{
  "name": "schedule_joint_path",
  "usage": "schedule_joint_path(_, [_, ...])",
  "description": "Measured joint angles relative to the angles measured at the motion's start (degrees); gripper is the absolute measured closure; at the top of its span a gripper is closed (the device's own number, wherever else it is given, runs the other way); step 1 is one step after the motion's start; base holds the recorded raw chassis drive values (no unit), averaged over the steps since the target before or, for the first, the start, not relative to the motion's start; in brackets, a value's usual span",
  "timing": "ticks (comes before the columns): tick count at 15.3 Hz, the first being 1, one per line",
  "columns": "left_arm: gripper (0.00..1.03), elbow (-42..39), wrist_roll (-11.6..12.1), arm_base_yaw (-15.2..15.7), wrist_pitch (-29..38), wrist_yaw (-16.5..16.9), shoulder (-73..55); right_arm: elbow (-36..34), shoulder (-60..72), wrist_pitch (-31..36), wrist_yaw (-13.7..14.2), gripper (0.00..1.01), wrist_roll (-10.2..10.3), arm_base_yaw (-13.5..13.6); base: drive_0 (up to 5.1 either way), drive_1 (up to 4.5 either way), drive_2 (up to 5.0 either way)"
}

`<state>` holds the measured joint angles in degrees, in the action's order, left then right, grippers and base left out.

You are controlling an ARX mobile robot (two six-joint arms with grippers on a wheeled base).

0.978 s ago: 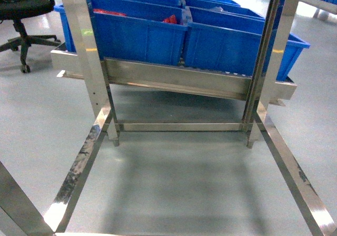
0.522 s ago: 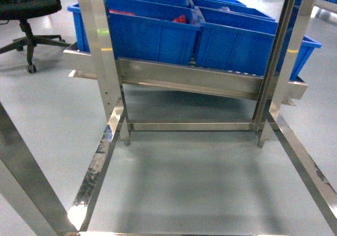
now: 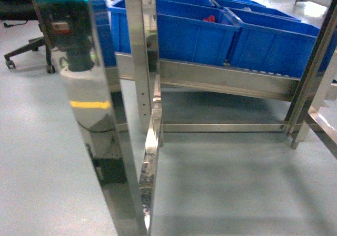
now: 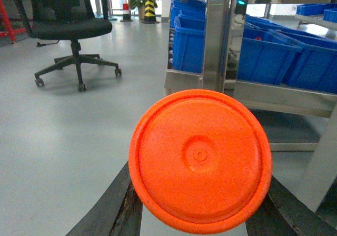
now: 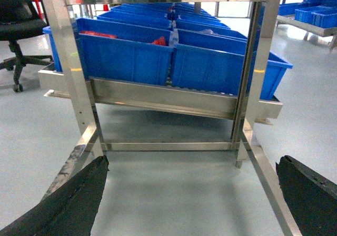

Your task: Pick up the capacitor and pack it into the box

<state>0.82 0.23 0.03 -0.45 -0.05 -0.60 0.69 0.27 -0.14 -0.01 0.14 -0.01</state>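
One orange disc [image 4: 200, 160], one office chair [image 4: 71, 30], several blue crates [image 5: 126, 57].

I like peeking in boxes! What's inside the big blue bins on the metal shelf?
Something red pokes up in one blue bin, also seen in the head view. What it is cannot be told. The bin walls hide the rest of what is inside.

Steel rack and blue crates ahead of us, open floor beneath

In our head view a shiny steel post [image 3: 100, 115] stands close on the left, a second upright [image 3: 143, 62] just behind it. Blue crates [image 3: 210, 36] fill the sloped shelf [image 3: 221, 80], closing that level. Under the shelf the grey floor [image 3: 226, 183] lies open between the low rails [image 3: 224, 126]. An office chair [image 4: 71, 30] stands well apart at left.
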Motion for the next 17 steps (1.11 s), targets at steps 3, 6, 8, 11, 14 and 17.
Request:
schedule_joint_path(3, [0.61, 0.0, 0.0, 0.0, 0.0, 0.1, 0.0, 0.0, 0.0, -0.2, 0.0, 0.03, 0.0, 0.0, -5.0, 2.42, 2.4])
schedule_joint_path(6, [0.61, 0.0, 0.0, 0.0, 0.1, 0.0, 0.0, 0.0, 0.0, -0.2, 0.0, 0.03, 0.0, 0.0, -5.0, 2.50, 2.5])
schedule_joint_path(8, [0.61, 0.0, 0.0, 0.0, 0.0, -0.1, 0.0, 0.0, 0.0, 0.0, 0.0, 0.03, 0.0, 0.0, -5.0, 2.46, 2.5])
schedule_joint_path(11, [0.61, 0.0, 0.0, 0.0, 0.2, 0.0, 0.0, 0.0, 0.0, -0.1, 0.1, 0.03, 0.0, 0.0, -4.9, 2.56, 2.6])
schedule_joint_path(14, [0.61, 0.0, 0.0, 0.0, 0.2, 0.0, 0.0, 0.0, 0.0, -0.3, 0.0, 0.03, 0.0, 0.0, -5.0, 2.48, 2.5])
schedule_joint_path(17, [0.61, 0.0, 0.0, 0.0, 0.0, 0.0, 0.0, 0.0, 0.0, -0.1, 0.0, 0.03, 0.0, 0.0, -5.0, 2.42, 2.4])
